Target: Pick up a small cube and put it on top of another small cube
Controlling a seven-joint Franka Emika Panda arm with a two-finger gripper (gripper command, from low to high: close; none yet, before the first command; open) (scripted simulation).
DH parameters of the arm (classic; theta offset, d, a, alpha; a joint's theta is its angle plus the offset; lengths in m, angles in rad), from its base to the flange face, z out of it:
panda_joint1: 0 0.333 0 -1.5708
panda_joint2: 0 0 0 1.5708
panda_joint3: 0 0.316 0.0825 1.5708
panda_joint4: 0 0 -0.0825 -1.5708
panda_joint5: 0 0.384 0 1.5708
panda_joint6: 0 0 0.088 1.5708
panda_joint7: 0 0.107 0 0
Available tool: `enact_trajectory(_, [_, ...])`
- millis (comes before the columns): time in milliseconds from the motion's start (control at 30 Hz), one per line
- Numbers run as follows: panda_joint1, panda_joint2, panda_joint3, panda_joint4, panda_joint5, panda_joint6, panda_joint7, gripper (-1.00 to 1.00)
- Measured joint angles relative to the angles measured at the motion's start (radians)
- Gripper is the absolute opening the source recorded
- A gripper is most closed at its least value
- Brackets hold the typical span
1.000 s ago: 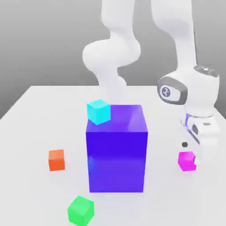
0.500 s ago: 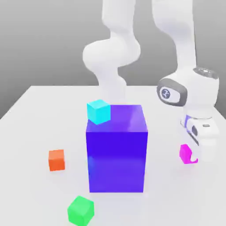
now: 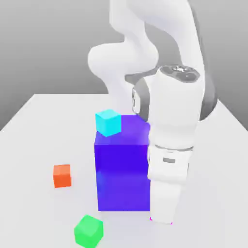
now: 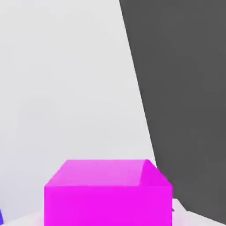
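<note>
The small magenta cube (image 4: 108, 192) sits close up in the hand view, between the jaws. In the exterior view my hand covers it almost wholly. There my gripper (image 3: 161, 219) hangs low over the table, just in front of the big block's right corner, shut on the magenta cube. The small green cube (image 3: 88, 231) rests on the table near the front edge, to the exterior view's left of my gripper and apart from it.
A big blue-purple block (image 3: 121, 169) stands mid-table with a cyan cube (image 3: 108, 122) on its top back-left corner. An orange-red cube (image 3: 62, 175) lies on the white table (image 3: 43, 135) to the block's left. My arm hides the block's right side.
The gripper shut on the magenta cube at the exterior view's right, lifted it, and swung with it to the front of the big block, nearer the green cube.
</note>
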Motion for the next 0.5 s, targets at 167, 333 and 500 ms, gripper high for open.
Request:
enact_trajectory(167, [-0.062, 0.016, -0.002, 0.01, 0.01, -0.036, -0.159, -1.0])
enact_trajectory(333, [-0.113, 0.022, -0.004, 0.011, 0.02, -0.064, -0.318, -1.0])
enact_trajectory(500, [-0.163, 0.018, -0.005, 0.011, 0.028, -0.086, -0.476, -1.0])
